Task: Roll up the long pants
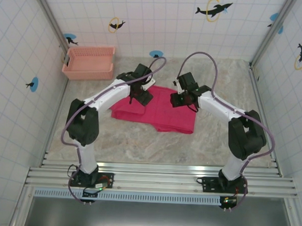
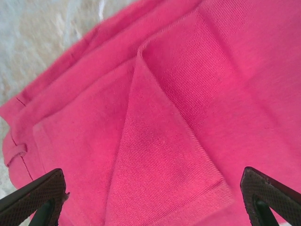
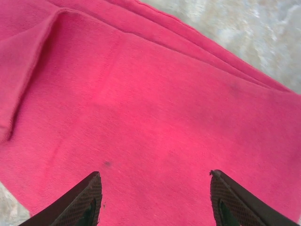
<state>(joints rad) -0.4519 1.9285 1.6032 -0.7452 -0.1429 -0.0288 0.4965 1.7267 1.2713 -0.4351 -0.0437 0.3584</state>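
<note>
The long pants lie folded into a bright pink-red slab in the middle of the table. My left gripper hovers over the slab's upper left part, and my right gripper over its upper right part. In the left wrist view the left gripper stands wide open above a raised fold of the pants, nothing pinched. In the right wrist view the right gripper is open too, its fingertips spread over flat cloth of the pants.
A pale pink lattice basket stands at the back left, against the tiled wall. Bare marbled tabletop lies between the pants and the arm bases. Tiled walls close off the left, right and back.
</note>
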